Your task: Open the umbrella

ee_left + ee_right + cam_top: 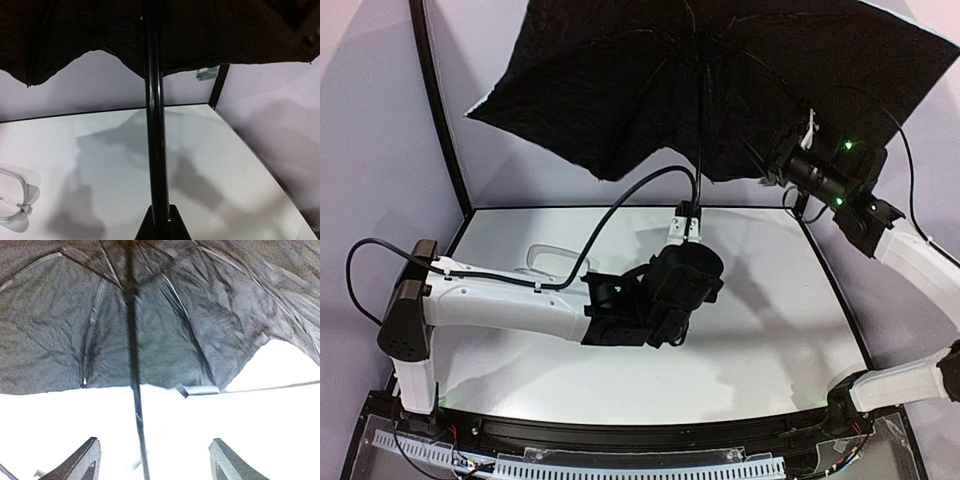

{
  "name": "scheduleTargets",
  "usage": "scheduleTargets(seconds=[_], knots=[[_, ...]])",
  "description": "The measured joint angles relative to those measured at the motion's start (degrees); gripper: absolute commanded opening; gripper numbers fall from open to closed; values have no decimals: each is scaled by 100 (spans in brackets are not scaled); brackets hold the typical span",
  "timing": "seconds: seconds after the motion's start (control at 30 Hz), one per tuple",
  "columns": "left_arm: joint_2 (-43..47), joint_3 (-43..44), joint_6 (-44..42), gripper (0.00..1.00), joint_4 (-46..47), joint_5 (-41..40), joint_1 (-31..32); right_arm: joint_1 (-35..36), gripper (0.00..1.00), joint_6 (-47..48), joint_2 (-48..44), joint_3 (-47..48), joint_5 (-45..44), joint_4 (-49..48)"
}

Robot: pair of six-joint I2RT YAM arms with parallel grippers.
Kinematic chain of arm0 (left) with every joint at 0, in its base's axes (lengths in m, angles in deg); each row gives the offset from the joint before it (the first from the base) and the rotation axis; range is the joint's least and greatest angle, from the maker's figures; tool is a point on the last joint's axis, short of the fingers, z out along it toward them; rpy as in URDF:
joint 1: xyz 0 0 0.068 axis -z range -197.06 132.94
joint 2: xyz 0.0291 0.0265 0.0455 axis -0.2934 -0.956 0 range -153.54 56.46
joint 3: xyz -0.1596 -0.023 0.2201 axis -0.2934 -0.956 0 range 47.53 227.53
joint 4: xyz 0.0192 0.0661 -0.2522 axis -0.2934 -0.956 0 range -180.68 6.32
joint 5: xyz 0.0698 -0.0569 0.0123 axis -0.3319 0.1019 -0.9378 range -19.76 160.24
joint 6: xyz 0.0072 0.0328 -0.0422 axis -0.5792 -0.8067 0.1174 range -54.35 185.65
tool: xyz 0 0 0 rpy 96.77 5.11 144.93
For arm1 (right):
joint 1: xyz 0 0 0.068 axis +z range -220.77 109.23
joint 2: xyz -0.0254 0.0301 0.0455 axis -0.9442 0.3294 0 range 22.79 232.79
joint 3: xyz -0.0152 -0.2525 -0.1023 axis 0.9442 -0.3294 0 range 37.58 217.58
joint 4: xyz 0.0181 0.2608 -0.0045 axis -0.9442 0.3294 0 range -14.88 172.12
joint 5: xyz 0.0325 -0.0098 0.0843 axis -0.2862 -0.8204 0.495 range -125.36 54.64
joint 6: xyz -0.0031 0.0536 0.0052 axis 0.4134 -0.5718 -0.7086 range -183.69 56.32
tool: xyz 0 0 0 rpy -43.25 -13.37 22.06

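black-lined umbrella (700, 80) open overhead, shaft (155, 125) upright in clamped left fingers (176, 226), right fingers (80, 462) raised, apart, near its rim

On my feed the white table (770, 330) fills the middle of the overhead view, with a thin black edging (570, 208) along its far side. Pale lilac walls (370, 150) close it in on the left, far and right. A black post (442, 110) rises at the far left corner, tilted a little. The left wrist view shows a second post (218, 85) at the far right corner. The light is soft: grey, blurred shadows (115, 140) lie across the tabletop and on the right wall (295, 130). In the right wrist view the tabletop glares almost pure white. A slotted clear strip (640, 467) runs along the near edge.
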Motion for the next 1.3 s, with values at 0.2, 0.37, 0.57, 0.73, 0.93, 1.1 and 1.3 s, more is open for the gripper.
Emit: scheduleTargets(seconds=[0.2, 0.37, 0.57, 0.73, 0.93, 1.1, 1.3], knots=[[-2, -146, 25, 1, -79, 133, 175, 88, 67, 13, 567, 694, -295, -253], [-2, -146, -10, 1, -86, 156, 360, 180, 55, 18, 1032, 1060, -538, -363], [-2, -146, -2, 1, -115, 158, 431, 277, 49, -14, 1091, 989, -1006, -552], [-2, -146, 81, 1, -173, 164, 432, 339, 45, 24, 1040, 959, -1317, -754], [-2, -146, 145, 1, -189, 189, 434, 348, 41, 46, 1039, 990, -1581, -827], [-2, -146, 143, 1, -223, 220, 465, 348, 37, 40, 1162, 1181, -1594, -844], [-2, -146, 143, 1, -261, 266, 498, 348, 19, 20, 1287, 1237, -1634, -868]])
